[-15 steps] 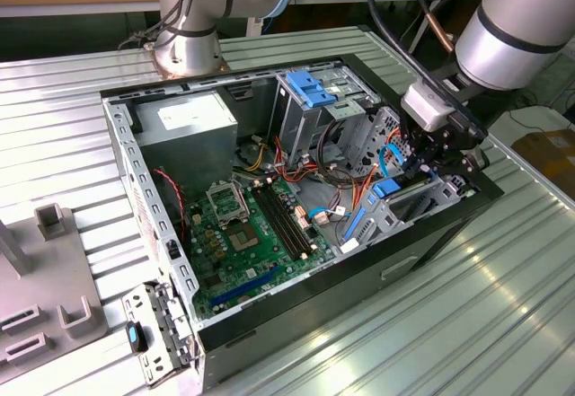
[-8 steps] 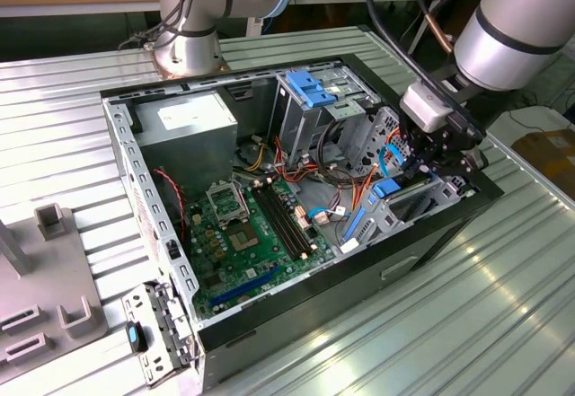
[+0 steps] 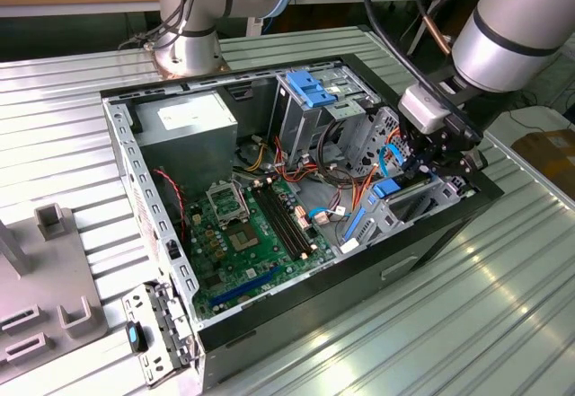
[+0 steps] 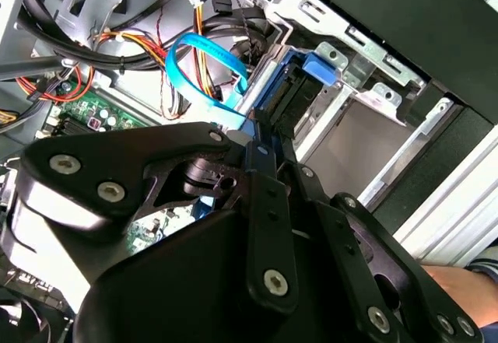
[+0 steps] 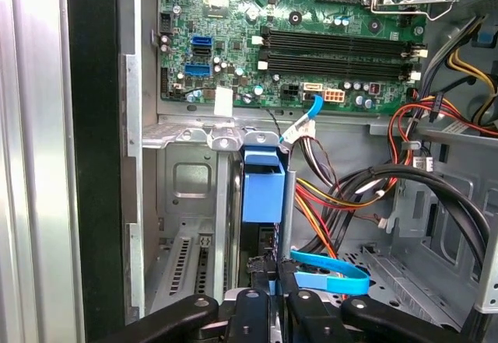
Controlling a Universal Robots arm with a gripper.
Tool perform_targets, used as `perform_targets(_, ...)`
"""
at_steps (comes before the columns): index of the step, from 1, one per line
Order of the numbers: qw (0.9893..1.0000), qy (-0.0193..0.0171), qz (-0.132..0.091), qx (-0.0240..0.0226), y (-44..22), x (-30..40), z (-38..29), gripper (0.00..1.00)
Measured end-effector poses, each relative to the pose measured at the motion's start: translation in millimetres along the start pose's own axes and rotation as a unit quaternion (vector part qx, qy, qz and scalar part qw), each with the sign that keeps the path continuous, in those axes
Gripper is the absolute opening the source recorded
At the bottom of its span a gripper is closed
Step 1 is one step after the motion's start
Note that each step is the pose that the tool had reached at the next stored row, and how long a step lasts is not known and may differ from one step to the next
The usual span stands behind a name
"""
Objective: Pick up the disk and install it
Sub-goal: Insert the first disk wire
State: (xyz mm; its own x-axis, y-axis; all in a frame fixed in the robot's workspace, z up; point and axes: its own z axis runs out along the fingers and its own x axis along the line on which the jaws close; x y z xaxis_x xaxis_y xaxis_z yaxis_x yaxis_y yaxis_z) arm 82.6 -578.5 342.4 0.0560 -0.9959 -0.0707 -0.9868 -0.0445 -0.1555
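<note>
Exterior view, right of centre: my black gripper clamps the flat dark disk with bright blue plastic rails, edgewise in the metal bay. Installing, I judge; seating needs straight pressing.

Exterior view high and off to one side, looking down across the whole open computer case and arm; first wrist view close inside, facing the motherboard; second wrist view nearer still, angled across the drive bay; both wrist views share the disk and looped blue cable
</note>
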Motion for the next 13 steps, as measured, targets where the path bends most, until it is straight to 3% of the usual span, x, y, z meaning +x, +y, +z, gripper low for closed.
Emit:
perform_targets(5, 1.0, 0.0, 0.0, -0.0002, -0.9, -0.4, -5.4, 0.16)
perform_targets(13, 1.0, 0.0001, 0.0, -0.0002, -1.0, -0.5, -6.3, 0.16)
